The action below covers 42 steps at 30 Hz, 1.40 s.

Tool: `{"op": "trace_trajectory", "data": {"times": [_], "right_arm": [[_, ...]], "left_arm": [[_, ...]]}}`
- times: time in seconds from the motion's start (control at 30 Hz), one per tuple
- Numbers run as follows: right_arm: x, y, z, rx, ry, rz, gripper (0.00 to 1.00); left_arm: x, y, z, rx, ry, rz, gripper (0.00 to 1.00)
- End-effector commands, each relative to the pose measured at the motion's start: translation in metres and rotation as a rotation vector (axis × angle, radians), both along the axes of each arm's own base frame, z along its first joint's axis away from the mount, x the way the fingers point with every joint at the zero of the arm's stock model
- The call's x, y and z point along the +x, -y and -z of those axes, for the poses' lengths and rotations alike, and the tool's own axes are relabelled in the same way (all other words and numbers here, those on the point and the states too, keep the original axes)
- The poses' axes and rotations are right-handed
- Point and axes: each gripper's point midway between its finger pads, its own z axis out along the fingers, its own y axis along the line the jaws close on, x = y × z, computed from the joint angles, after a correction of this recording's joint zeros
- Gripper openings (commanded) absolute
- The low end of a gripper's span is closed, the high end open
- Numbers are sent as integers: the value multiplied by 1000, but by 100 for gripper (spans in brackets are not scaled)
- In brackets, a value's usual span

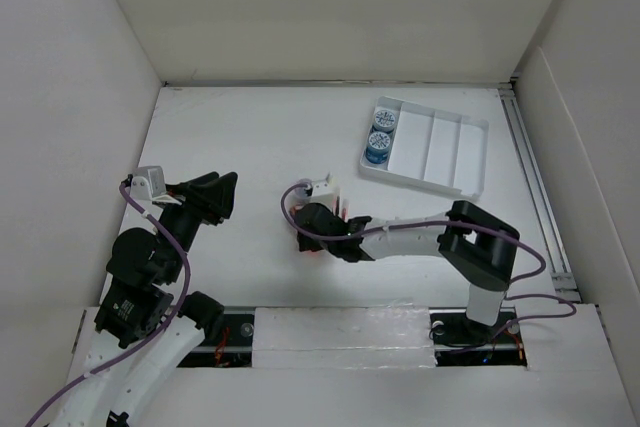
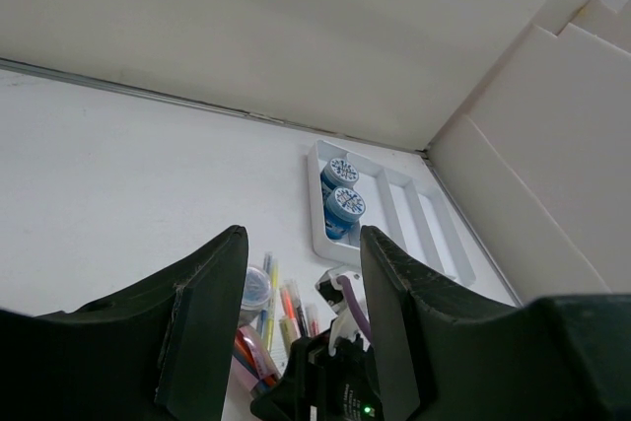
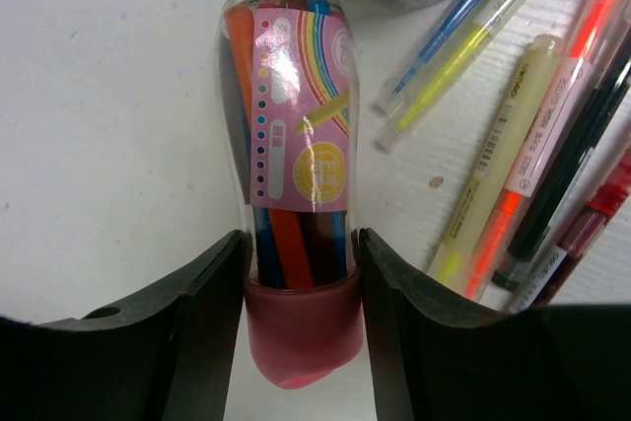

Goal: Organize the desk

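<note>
Near the middle of the counter (image 1: 250,137), the right end effector (image 3: 296,248) sits low, its fingers pressed against both sides of a clear tube of markers (image 3: 294,125) just above the pink cap. The tube lies flat on the white surface, with loose pens (image 3: 513,165) just beside it. Above the counter's left part, the left end effector (image 2: 301,244) hangs partly open, with nothing between its fingers. A white tray (image 1: 445,152) at the far right holds two round tubs (image 1: 380,132) in one end compartment.
</note>
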Motion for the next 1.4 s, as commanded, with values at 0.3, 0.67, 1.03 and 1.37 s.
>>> {"op": "trace_trajectory", "data": {"times": [0.3, 0.67, 1.03, 1.37], "right_arm": [[5, 3, -151, 250, 218, 18, 20], [98, 142, -199, 375, 325, 353, 19], [183, 314, -159, 336, 270, 671, 20], [227, 344, -109, 396, 84, 614, 17]], "left_arm": [[1, 1, -9, -8, 39, 6, 45], [-2, 1, -11, -10, 48, 12, 45], [-2, 2, -11, -12, 47, 16, 45], [-1, 3, -10, -10, 43, 19, 45]]}}
